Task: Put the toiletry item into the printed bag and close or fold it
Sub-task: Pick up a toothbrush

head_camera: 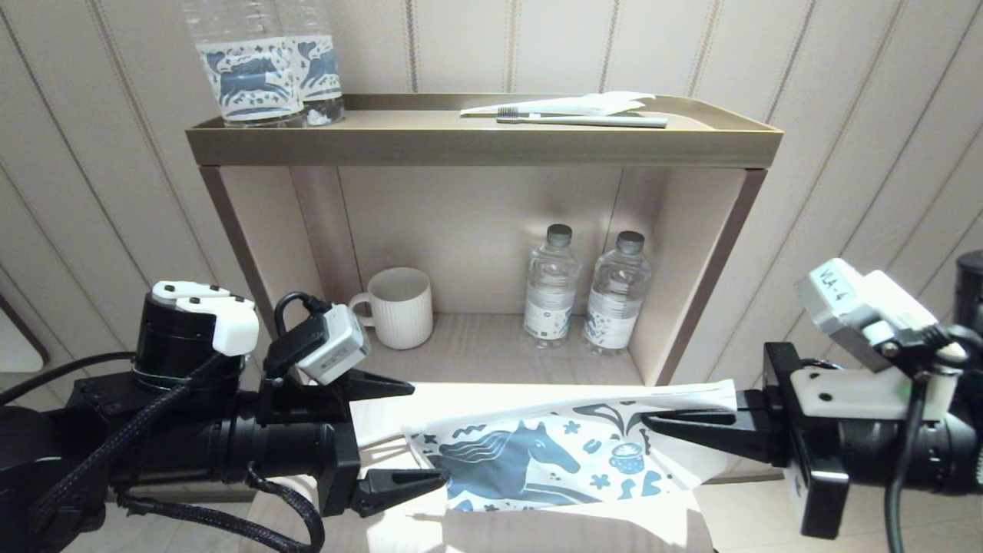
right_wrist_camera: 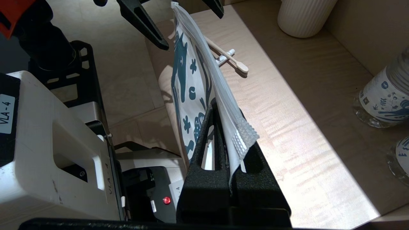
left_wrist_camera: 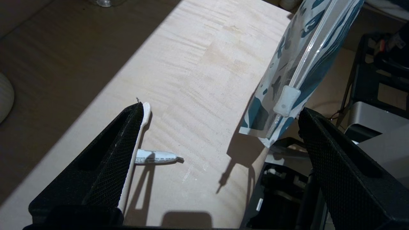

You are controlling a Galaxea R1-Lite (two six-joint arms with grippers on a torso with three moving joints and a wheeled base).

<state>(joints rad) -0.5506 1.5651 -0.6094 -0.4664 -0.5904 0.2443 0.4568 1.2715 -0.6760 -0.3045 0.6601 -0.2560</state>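
Your right tool (head_camera: 649, 421) is clamped tight on one end of the flat white plastic zip pouch printed with a dark teal horse (head_camera: 537, 457), holding it on edge above the pale wood counter (left_wrist_camera: 198, 80). Your left tool (head_camera: 430, 434) stands wide apart and empty at the pouch's far end, near its white zip slider (left_wrist_camera: 286, 101). Beneath that tool, 1 pale toothbrush (right_wrist_camera: 228, 60) and 1 small white tube (left_wrist_camera: 156, 157) lie on the counter.

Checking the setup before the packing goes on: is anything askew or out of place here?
Nothing damaged or spilled. The printed bag hangs in the air, pinched at one end by the right gripper, while a toothbrush and small tube lie crossed on the shelf. The left gripper is open at the bag's other end.
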